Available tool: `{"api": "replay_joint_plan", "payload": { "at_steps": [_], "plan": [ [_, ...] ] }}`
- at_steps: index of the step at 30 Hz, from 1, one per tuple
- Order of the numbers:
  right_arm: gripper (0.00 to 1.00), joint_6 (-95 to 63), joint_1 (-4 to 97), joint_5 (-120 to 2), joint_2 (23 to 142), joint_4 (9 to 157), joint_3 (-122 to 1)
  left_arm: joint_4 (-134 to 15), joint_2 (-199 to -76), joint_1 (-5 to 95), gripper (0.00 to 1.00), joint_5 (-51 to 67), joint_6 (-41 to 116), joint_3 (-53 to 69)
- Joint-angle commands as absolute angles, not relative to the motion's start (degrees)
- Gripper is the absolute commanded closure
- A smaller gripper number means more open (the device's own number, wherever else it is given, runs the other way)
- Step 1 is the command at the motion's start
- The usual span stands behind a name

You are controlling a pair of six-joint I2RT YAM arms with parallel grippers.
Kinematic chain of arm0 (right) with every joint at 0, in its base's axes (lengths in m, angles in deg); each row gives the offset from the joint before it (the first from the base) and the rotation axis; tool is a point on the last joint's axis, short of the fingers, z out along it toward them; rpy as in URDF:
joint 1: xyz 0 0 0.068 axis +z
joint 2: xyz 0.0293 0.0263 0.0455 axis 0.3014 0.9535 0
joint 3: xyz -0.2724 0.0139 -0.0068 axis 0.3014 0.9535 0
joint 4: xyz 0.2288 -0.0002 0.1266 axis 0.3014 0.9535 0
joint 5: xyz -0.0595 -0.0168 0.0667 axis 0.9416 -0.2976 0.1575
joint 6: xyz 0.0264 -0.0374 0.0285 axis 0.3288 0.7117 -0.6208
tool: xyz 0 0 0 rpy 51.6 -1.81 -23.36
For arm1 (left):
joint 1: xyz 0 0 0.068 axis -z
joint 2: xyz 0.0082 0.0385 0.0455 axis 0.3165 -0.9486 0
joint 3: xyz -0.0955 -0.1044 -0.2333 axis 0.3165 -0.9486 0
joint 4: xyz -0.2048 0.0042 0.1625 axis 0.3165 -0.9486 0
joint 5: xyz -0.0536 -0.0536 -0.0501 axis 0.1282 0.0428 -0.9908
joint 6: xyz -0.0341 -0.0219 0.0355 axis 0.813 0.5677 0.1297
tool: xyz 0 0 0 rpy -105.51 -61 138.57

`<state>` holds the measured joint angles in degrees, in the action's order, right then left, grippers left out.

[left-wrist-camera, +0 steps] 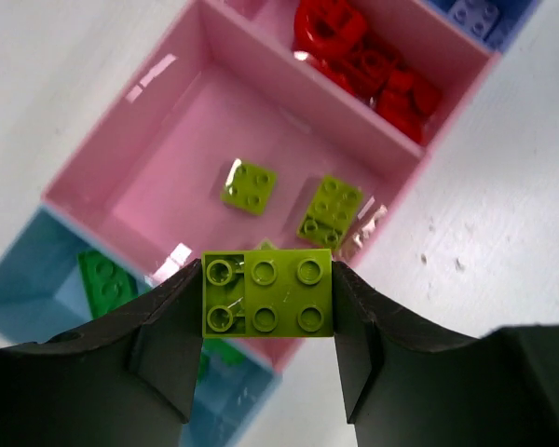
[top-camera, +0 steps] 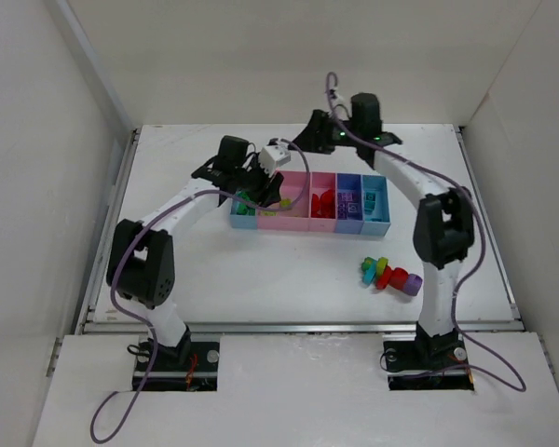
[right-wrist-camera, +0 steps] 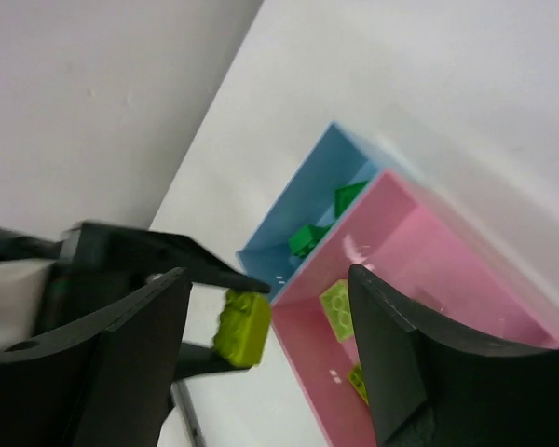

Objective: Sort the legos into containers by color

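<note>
Gripping a yellow-green brick (left-wrist-camera: 266, 294), the left fingers (left-wrist-camera: 179, 321) are being held over the wide pink tray's (left-wrist-camera: 112, 116) near rim; the right fingers (right-wrist-camera: 144, 345) are being held wide, empty.

Left wrist view: dark green plastic bricks (left-wrist-camera: 102, 279) in the light blue plastic tray (left-wrist-camera: 23, 270) are half hidden behind the left gripper (left-wrist-camera: 266, 296) and the yellow-green plastic brick (left-wrist-camera: 293, 303) it's pinching. The purple-blue plastic tray (left-wrist-camera: 517, 19) gets chopped by the top edge. Right wrist view's blurry.
</note>
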<state>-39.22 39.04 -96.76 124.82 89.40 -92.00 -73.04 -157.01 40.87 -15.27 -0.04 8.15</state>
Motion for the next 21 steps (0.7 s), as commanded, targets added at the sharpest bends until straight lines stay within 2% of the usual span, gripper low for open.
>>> {"api": "replay_joint_plan", "payload": {
  "at_steps": [1,3,6,7,11,16,21],
  "plan": [
    [0.26,-35.5,34.3,-94.1,114.9,84.6,-87.2,-70.3,-160.5,42.8,0.91,-14.7,4.5,15.5],
    [0.26,-34.6,31.9,-93.6,111.9,84.6,-83.0,-71.2,-164.6,43.5,0.86,-12.9,4.5,18.3],
    [0.0,-33.2,30.2,-93.1,110.2,84.6,-79.6,-73.8,-168.8,44.2,0.74,-11.8,4.5,24.7],
    [0.0,-33.2,29.4,-93.1,109.5,84.6,-78.9,-76.6,-171.3,44.2,0.61,-11.3,4.5,27.8],
    [0.0,-33.2,28.2,-88.2,106.6,85.3,-75.3,-78.6,-172.1,44.2,0.42,-11.8,3.9,28.9],
    [0.0,-26.5,28.7,-70.3,102.0,96.8,-74.8,-76.1,-168.6,44.7,0.29,-11.8,0.2,24.2],
    [0.0,-20.1,30.8,-48.1,96.7,107.5,-76.4,-75.6,-166.3,44.7,0.28,-10.6,-1.7,21.7]
  ]
}}
